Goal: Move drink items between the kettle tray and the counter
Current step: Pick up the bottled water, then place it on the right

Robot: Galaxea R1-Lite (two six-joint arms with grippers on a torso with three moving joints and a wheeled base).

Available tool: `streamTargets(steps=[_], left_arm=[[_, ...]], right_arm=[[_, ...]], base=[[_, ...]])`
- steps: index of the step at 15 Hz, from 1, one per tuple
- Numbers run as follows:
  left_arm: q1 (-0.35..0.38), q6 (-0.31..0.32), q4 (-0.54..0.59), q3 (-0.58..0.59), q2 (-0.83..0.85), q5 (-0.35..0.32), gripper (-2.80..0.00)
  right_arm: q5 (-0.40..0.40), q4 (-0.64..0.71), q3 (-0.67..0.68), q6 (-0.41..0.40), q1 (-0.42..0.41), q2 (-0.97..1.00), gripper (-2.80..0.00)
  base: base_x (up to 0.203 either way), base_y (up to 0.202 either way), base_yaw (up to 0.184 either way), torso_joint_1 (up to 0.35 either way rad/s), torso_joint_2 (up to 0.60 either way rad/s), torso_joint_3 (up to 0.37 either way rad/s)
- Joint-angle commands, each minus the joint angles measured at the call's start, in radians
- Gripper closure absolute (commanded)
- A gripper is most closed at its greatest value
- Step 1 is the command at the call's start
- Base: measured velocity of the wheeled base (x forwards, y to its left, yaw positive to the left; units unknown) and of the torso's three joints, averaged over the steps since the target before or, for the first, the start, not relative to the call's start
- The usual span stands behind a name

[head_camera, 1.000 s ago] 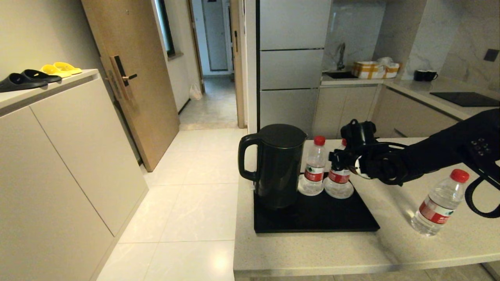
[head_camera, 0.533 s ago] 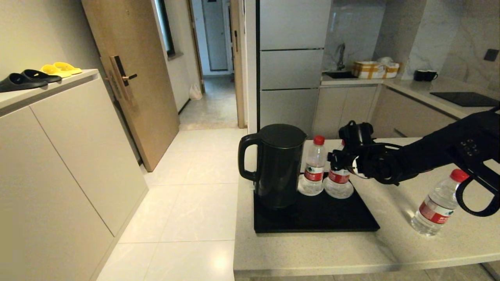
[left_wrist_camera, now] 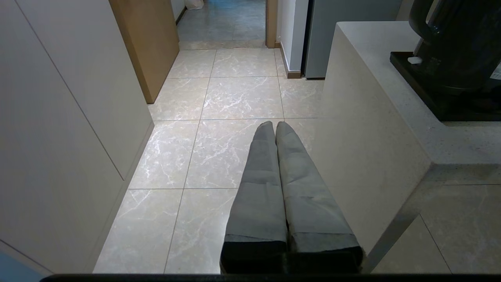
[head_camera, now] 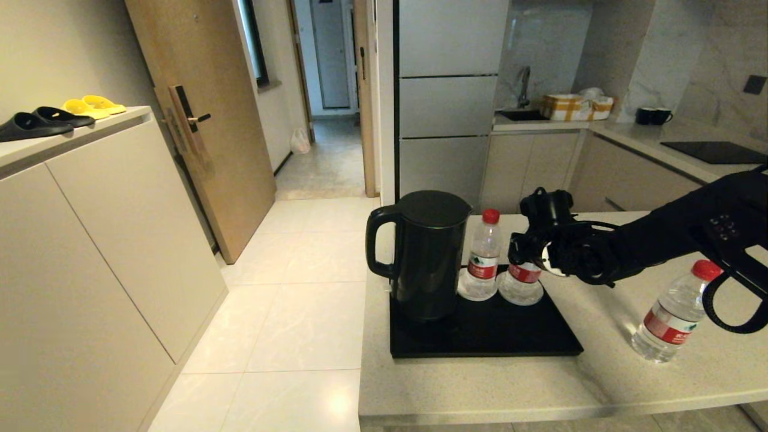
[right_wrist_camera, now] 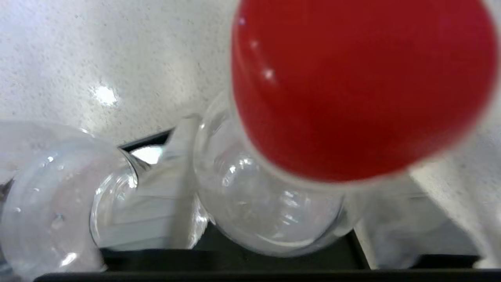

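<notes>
- Where the head view takes in the whole scene, the kettle tray (head_camera: 528,336) lies flat near the left end of the counter (head_camera: 480,390), with the black kettle (head_camera: 427,255) standing on the tray's left part.
- Water bottle beside the kettle (head_camera: 482,257) — upright on the tray's far edge, red cap showing, just right of the kettle.
- Second water bottle (head_camera: 521,282) — on the tray's far right corner, just beside the first; its neck and cap are hidden behind the right gripper (head_camera: 523,247) in the head view.
- Third water bottle (head_camera: 675,312) — stands on the bare counter, well apart from the tray, towards the right edge; it looks tilted in this view.
- Right gripper — at the top of the second bottle. The right wrist view alone shows that bottle's red cap (right_wrist_camera: 364,86) very close, filling the frame, with the clear shoulder below it and the neighbouring bottle (right_wrist_camera: 58,196) alongside; the grey fingers are visible there, one on each side of the bottle, not yet clamped.
- Left gripper (left_wrist_camera: 274,127) — seen only in the left wrist view, fingers (left_wrist_camera: 258,188) pressed together, holding nothing, high above the floor tiles (left_wrist_camera: 219,102) beside the counter's end; the tray's corner and kettle base show at that view's edge.
</notes>
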Motion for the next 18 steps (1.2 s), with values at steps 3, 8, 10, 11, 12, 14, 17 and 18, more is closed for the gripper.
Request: streamTargets(steps=[3,8,10,11,12,14,17,18], left_arm=[[0.001,0.000,0.001,0.000,0.001,0.001,0.00],[0.001,0.000,0.001,0.000,0.001,0.001,0.00],[0.001,0.000,0.001,0.000,0.001,0.001,0.00],[-0.001,0.000,0.001,0.000,0.001,0.001,0.00],[0.001,0.000,0.001,0.000,0.001,0.000,0.00],[0.000,0.000,0.001,0.000,0.001,0.001,0.00],[-0.001,0.000,0.001,0.000,0.001,0.001,0.00],[-0.001,0.000,0.001,0.000,0.001,0.001,0.00]], right_arm=[[0.003,0.001,0.024,0.000,0.001,-0.060,0.00],[0.003,0.067,0.025,0.000,-0.001,-0.169,0.00],[0.003,0.143,0.010,-0.005,-0.022,-0.286,0.00],[0.003,0.179,0.006,-0.018,-0.043,-0.349,0.00],[0.002,0.213,0.003,-0.040,-0.082,-0.411,0.00],[-0.002,0.253,-0.001,-0.097,-0.216,-0.480,0.00],[0.004,0.278,-0.004,-0.165,-0.453,-0.534,0.00],[0.023,0.288,-0.005,-0.181,-0.534,-0.552,0.00]], base=[[0.000,0.000,0.000,0.000,0.00,0.000],[0.000,0.000,0.000,0.000,0.00,0.000],[0.000,0.000,0.000,0.000,0.00,0.000],[0.000,0.000,0.000,0.000,0.00,0.000],[0.000,0.000,0.000,0.000,0.00,0.000],[0.000,0.000,0.000,0.000,0.00,0.000],[0.000,0.000,0.000,0.000,0.00,0.000],[0.000,0.000,0.000,0.000,0.00,0.000]])
